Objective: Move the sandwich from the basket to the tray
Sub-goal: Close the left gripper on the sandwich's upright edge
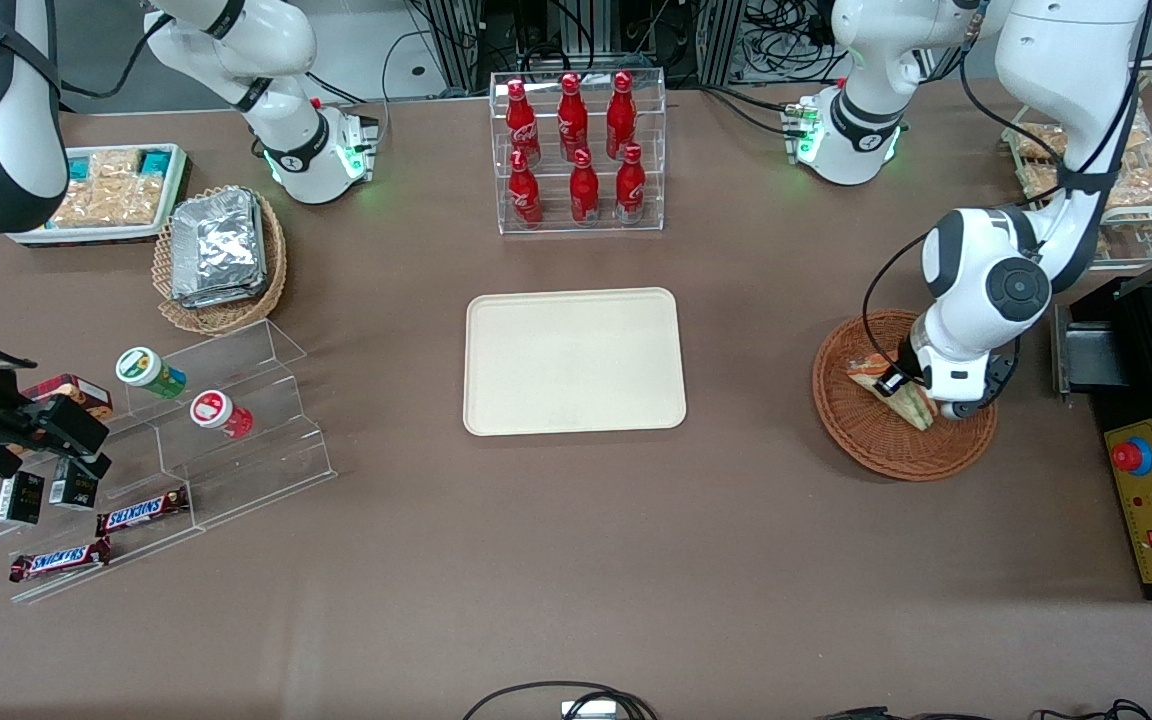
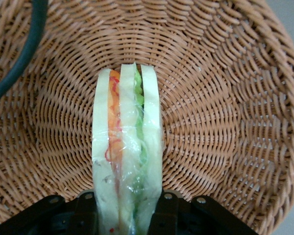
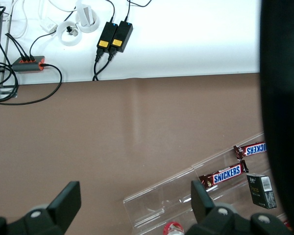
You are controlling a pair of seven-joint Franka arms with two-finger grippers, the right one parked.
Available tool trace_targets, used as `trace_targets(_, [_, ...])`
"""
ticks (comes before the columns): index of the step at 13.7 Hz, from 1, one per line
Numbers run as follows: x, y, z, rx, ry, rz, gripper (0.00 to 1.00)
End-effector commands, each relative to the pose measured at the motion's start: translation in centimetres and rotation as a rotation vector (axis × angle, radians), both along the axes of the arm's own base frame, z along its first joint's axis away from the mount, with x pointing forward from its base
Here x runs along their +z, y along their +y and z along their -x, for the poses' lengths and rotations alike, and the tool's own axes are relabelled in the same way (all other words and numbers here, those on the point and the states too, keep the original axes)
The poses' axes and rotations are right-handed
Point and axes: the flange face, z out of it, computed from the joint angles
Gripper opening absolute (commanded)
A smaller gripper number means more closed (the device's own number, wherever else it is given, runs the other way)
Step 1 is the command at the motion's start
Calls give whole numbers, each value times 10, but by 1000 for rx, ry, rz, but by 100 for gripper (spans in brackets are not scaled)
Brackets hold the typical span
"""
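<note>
**Sandwich gripped in the basket, transfer not yet begun**

The sandwich [image 2: 126, 147] is inside the reddish-brown wicker basket [image 1: 876, 450]. It stands on its edge, so the white bread slices and the orange, red and green filling layers are visible from above. The tool [image 2: 127, 215] of the working arm is down in the basket, and its two black fingers [image 2: 83, 213] are clamped on the sandwich, one against each outer bread slice. In the front view the sandwich sits near the middle of the basket, partly covered by the arm's wrist. I cannot tell if it is already lifted from the wicker floor or is resting on it.

The cream-beige tray [image 1: 574, 361] lies flat in the centre of the desk [image 1: 576, 560], at about 9 o'clock from the basket in the front view, well apart from it, and nothing is on it.

My judgement: reaching and gripping look finished, so the task is in its early-middle part. What is left is to raise the sandwich above the basket rim, carry it over the bare desk to the tray, set it down and let it go.
</note>
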Motion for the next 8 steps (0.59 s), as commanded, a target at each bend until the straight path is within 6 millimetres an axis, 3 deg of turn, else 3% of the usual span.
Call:
trace_targets(1, [56, -2, -13, -39, 9, -54, 0])
trace_targets(3, [97, -17, -32, -80, 27, -66, 0])
trace_targets(5, [132, -44, -46, -150, 30, -66, 0])
trace_targets(8, [153, -102, -46, -251, 15, -53, 0])
